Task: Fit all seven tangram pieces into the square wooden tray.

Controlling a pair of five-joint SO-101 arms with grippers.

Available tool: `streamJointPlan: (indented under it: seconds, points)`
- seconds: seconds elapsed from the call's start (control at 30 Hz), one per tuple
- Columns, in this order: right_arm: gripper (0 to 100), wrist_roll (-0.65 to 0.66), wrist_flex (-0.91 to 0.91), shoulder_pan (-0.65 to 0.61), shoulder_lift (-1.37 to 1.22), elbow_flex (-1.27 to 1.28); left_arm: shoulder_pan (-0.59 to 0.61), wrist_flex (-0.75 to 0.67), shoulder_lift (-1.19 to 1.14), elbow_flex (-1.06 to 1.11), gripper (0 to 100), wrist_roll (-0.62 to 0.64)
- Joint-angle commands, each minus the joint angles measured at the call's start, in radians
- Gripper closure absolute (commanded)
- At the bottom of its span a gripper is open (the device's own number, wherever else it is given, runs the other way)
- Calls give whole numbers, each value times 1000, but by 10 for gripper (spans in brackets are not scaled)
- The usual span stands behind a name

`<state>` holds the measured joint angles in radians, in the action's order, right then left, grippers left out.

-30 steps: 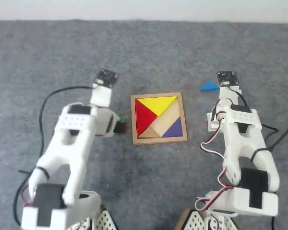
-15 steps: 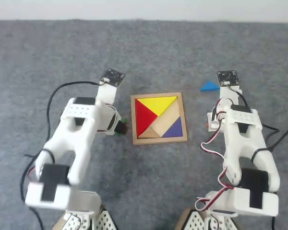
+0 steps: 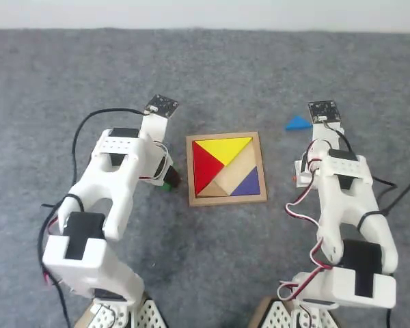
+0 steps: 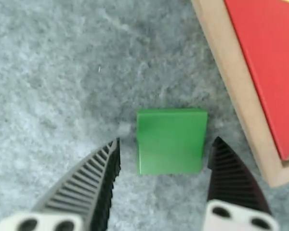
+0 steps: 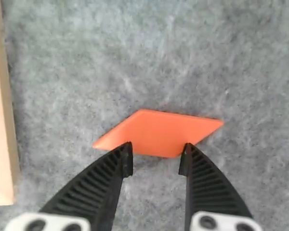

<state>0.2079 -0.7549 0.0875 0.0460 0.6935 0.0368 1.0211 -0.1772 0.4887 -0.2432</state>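
The square wooden tray holds a yellow triangle, a red triangle and a purple triangle. A green square lies flat on the carpet just off the tray's left side, where the tray rim shows. My left gripper is open, one finger on each side of the square. An orange parallelogram lies right of the tray. My right gripper is open, its tips at the piece's near edge. A blue triangle rests farther back on the right.
Grey carpet covers the whole table. The left arm and right arm flank the tray. Bare wood shows in the tray's middle. The tray rim lies close beside the orange piece.
The left arm has swung, its wrist turning toward the tray and its gripper end lowering a little over the green square. The right arm has not moved.
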Motion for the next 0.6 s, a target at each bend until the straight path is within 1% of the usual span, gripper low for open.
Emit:
streamJointPlan:
  seconds: [0.0, 0.23, 0.33, 0.57]
  points:
    - [832, 11, 15, 7, 59, -6, -29, 57, -38, -91, 727, 49]
    - [832, 11, 15, 8, 58, -6, -29, 72, -72, -127, 747, 106]
    - [832, 11, 15, 10, 58, -6, -29, 72, -72, -125, 785, 104]
    - [833, 11, 15, 12, 58, -6, -29, 72, -72, -122, 807, 109]
